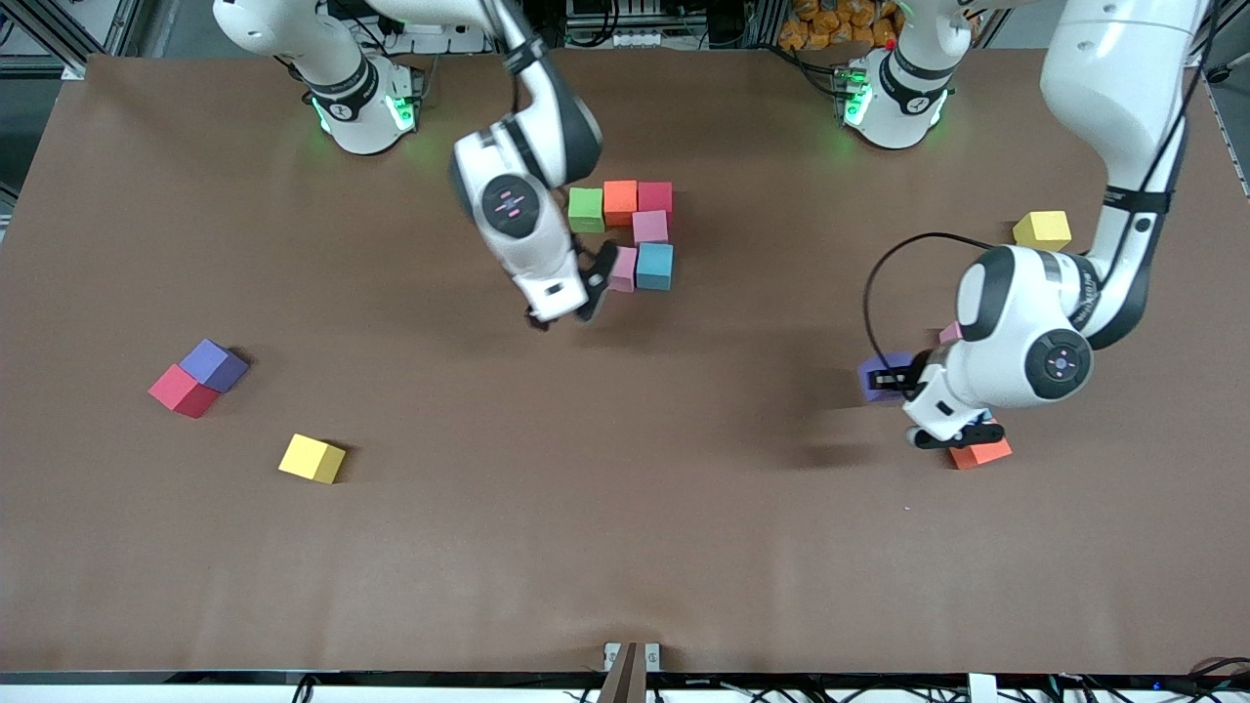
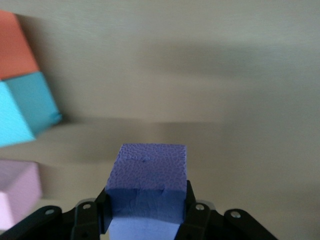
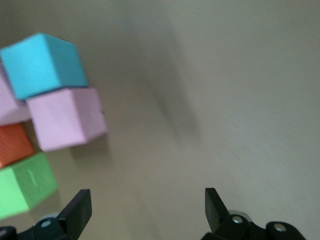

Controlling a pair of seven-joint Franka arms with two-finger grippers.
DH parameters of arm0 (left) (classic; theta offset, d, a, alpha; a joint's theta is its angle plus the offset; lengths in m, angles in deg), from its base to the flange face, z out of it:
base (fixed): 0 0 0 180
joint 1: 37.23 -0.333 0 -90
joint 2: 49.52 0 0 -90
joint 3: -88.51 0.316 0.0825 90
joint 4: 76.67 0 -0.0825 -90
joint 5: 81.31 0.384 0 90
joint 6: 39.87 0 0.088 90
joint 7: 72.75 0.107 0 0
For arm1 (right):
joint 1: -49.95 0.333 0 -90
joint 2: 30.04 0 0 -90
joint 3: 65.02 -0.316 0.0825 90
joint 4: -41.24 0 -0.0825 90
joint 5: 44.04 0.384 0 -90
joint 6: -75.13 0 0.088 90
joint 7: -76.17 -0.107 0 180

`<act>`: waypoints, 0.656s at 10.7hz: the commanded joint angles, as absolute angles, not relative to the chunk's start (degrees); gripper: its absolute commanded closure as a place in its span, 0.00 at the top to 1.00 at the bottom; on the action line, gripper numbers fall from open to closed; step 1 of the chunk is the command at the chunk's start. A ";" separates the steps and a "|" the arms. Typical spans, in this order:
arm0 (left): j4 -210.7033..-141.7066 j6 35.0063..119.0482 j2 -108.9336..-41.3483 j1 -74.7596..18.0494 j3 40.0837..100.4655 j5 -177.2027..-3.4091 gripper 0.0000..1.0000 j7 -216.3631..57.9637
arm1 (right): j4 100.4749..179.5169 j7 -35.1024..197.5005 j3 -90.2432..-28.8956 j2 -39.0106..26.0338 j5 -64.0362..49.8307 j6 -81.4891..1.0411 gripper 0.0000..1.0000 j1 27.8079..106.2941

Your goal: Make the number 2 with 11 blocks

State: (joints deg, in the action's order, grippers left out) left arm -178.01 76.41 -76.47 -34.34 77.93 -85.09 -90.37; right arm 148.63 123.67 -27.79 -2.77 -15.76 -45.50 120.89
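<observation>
Purple block [image 2: 148, 184] between left pincer [image 2: 148, 212] fingers

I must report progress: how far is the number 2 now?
Six blocks already sit together near the bases. The left gripper is shut on a purple block; the right gripper is open beside the group. Several loose blocks still lie scattered, so roughly half remains.

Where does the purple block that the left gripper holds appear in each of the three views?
Front view: the purple block shows beside the left gripper, toward the left arm's end of the table.
Left wrist view: it fills the lower middle, clamped between the fingers.
Right wrist view: not in it.
Shared landmark: the orange block near it.
</observation>
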 commanded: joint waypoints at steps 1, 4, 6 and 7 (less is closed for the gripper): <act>-177.83 75.26 -74.58 -28.38 78.41 -87.29 0.22 -101.95 | 148.29 132.73 -22.95 -3.85 -15.65 -43.87 1.00 115.19; -177.83 75.26 -72.99 -20.30 78.40 -92.46 0.22 -117.70 | 148.38 138.11 -22.04 -3.50 -15.73 -46.24 1.00 104.65; -176.79 75.44 -72.72 -13.79 78.58 -95.97 0.21 -130.52 | 148.03 147.84 -22.13 -1.75 -16.17 -51.48 1.00 98.06; -176.43 75.79 -72.72 -11.15 78.58 -97.64 0.22 -136.50 | 147.85 151.89 -22.30 -0.17 -15.83 -55.78 1.00 94.81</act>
